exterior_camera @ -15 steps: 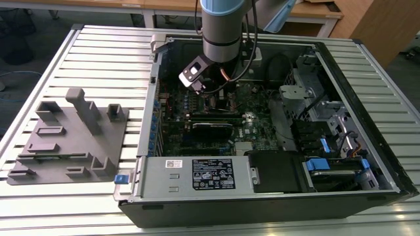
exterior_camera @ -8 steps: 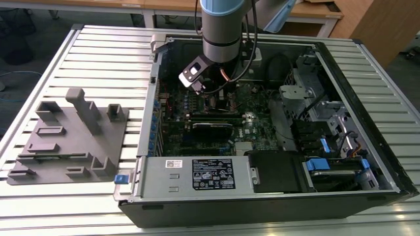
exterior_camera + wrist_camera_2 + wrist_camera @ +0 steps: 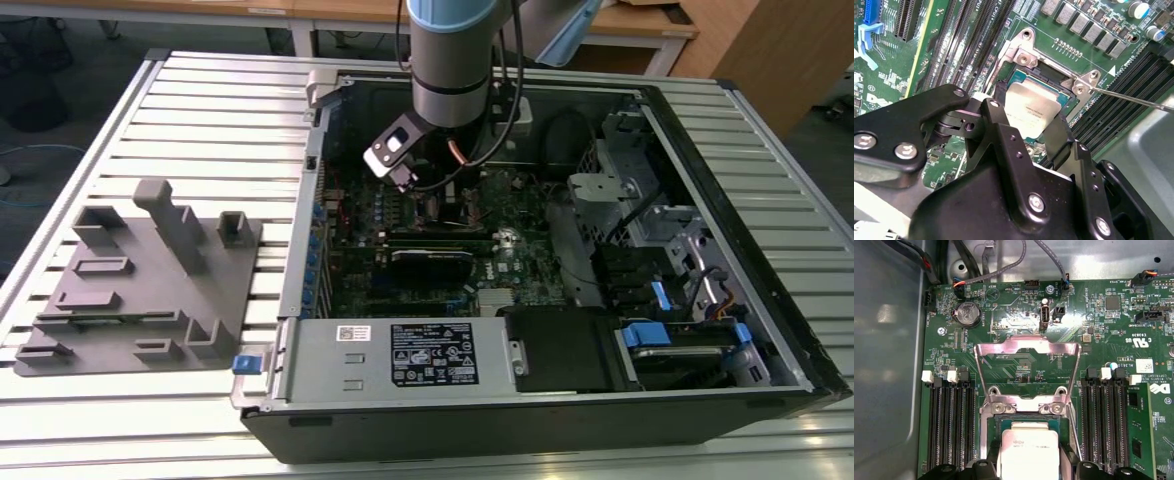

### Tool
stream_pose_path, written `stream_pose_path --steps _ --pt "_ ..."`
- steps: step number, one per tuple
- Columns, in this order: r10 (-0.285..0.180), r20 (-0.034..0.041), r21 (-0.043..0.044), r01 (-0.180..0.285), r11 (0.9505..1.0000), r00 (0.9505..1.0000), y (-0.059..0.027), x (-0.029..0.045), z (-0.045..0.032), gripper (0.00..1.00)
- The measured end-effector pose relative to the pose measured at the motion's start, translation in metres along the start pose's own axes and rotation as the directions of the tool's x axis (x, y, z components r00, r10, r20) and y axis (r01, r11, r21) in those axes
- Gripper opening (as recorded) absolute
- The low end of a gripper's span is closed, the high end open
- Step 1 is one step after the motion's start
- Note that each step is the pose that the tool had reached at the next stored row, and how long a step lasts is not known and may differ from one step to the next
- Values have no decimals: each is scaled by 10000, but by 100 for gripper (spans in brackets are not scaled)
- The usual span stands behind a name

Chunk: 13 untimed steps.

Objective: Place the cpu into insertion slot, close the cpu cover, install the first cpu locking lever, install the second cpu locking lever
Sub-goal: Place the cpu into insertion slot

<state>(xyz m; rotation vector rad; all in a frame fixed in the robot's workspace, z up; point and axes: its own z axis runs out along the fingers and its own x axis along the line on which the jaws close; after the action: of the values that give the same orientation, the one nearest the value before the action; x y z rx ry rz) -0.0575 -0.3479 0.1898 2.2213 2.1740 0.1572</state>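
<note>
The cpu (image 3: pixel 1034 102), a flat square chip with a dull silver top, sits over the insertion slot (image 3: pixel 1015 80), whose dark edge and metal rim show around it. My gripper (image 3: pixel 1024 117) has its black fingers (image 3: pixel 991 112) against two opposite sides of the chip, shut on it. In the first wrist view the cpu (image 3: pixel 1028 445) lies between the fingertips of the gripper (image 3: pixel 1029 469). The cpu cover (image 3: pixel 1026 346), a thin silvery frame, stands swung open beyond the slot. A thin locking lever (image 3: pixel 1134 97) sticks out sideways. In the exterior view the gripper (image 3: pixel 434 195) hangs over the green motherboard (image 3: pixel 400 270).
Long black memory slots (image 3: pixel 951 425) flank the socket on both sides. The open computer case (image 3: pixel 747 240) holds a power supply (image 3: pixel 400 355), drive bays with blue tabs (image 3: pixel 661 335) and cables. A grey fixture (image 3: pixel 134 280) lies on the slatted table at the exterior view's left.
</note>
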Motion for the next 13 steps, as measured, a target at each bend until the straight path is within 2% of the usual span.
stream_pose_path --steps 13 --pt "1 -17 -5 -1 10000 10000 6 7 -30 54"
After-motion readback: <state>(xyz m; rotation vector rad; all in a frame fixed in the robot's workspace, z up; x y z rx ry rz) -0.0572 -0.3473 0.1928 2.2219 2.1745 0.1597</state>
